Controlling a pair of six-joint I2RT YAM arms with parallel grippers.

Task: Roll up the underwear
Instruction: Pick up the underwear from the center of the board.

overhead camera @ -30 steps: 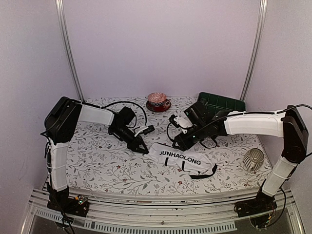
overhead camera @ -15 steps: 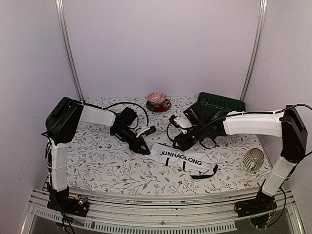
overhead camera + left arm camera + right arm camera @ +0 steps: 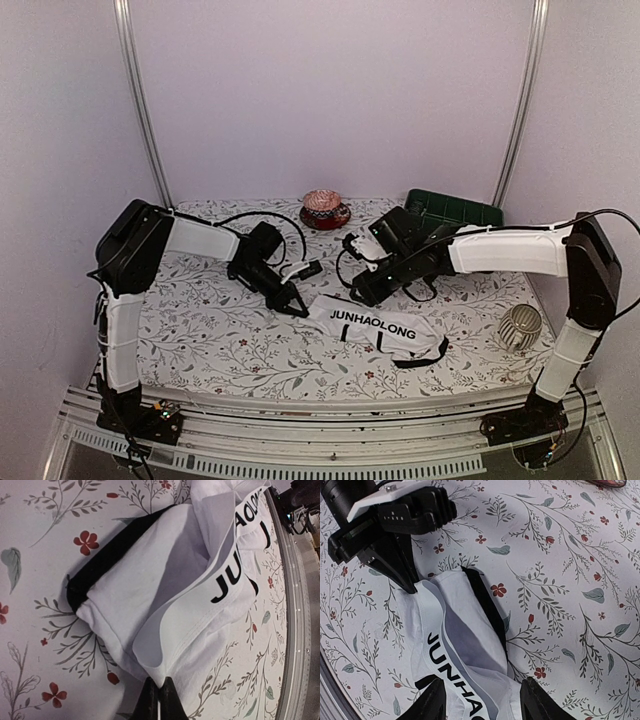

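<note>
Near the middle of the bench (image 3: pixel 200 330), toward its near edge: the white underwear (image 3: pixel 385 328), 1 brief, lying as a loose, half-folded strip that runs from the centre toward the near right corner. No other brief can be made out.

Handling (judged). The cloth is thin, light and limp, with no stiffness of its own. Its layers are likely to slide over each other, so a pinch may lift only the layer taken. It is not fragile. The broad waistband looks like the firmest part, and an end fold or a waistband edge gives the surest hold for starting a roll.

Grippers. The left gripper (image 3: pixel 157 700) is closed on the corner of the fold at the strip's left end, its 2 tips pressed together with white cloth running into them. The right gripper (image 3: pixel 485 705) hangs above the middle of the strip with its jaws apart and nothing between them.

Appearance. The body is white, creased and layered, and shadowed where 1 flap stands up from the layer below. A black trim band (image 3: pixel 115 555) borders the left end. The white waistband carries bold black lettering (image 3: pixel 371 322), and a narrow black loop of trim shows at the right end, nearest the near edge.
</note>
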